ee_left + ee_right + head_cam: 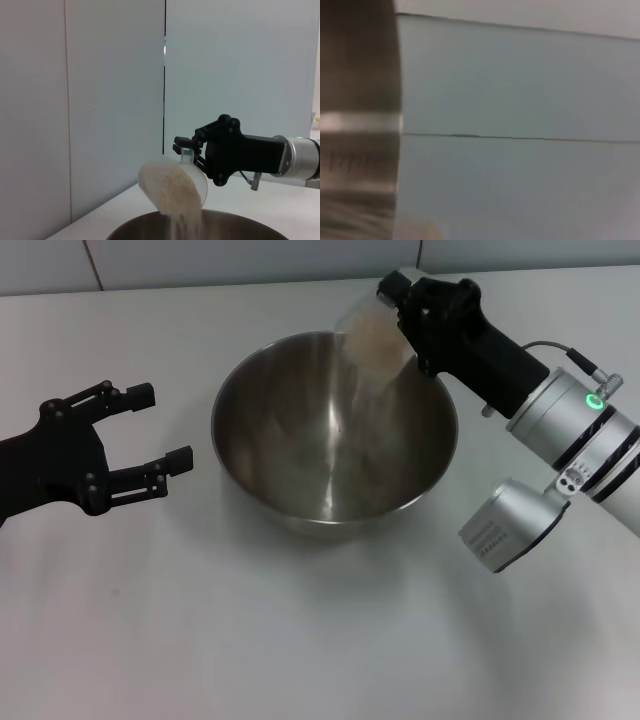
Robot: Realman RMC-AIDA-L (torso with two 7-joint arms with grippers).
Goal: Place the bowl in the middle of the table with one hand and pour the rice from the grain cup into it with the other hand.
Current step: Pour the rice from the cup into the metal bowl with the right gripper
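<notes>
Rice (175, 192) fills the tipped grain cup (375, 332) and spills from its mouth in a thin pale stream, falling into the bowl (335, 435) below. That clear cup hangs over the far right part of the bowl's rim, tilted well over so its open mouth faces down and toward the robot's left, with the heap of grains pressed against the lower wall. From the left wrist view the grains show plainly as a beige mass sliding out past the lip and down toward the steel rim at the frame's lower edge. The right claw (400, 302) is clenched on the grain cup, its black fingers gripping the cup's thin handle, and the silver arm behind it slants away toward the right edge of the tabletop (320, 640). The bowl itself sits about in the middle of the white tabletop, upright, its brushed inside shining. On the other side, the left claw (160, 435) hovers just beside the bowl without touching it, its two fingers spread apart and holding nothing. Behind everything runs a pale panelled wall (100, 100).
</notes>
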